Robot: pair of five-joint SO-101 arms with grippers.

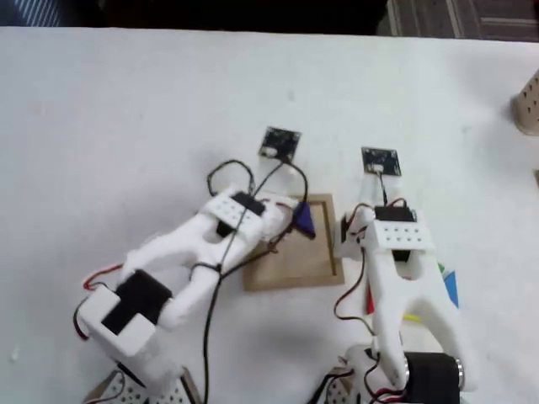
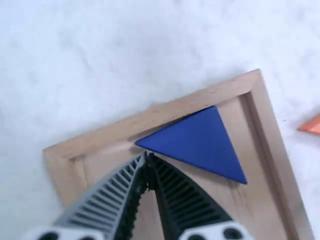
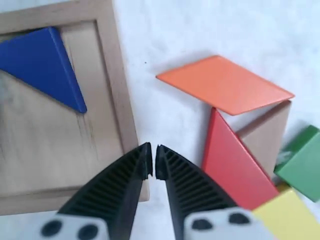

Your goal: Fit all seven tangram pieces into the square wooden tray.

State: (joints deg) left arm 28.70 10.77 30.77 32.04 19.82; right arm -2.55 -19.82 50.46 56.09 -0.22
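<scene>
The white table [image 1: 126, 93] carried the wooden tray [image 1: 295, 280], with the blue triangle [image 2: 200, 142] inside it. The left gripper [image 2: 147, 162] and right gripper [image 3: 152, 160] were closed and empty. The orange parallelogram [image 3: 225, 82] lay beside the tray. A dark room [image 1: 210, 13] lay beyond the table.

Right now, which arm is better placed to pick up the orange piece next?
Right. The right gripper hangs at the tray's outer edge, with the orange piece close by. The left gripper is over the tray at the blue triangle.
</scene>
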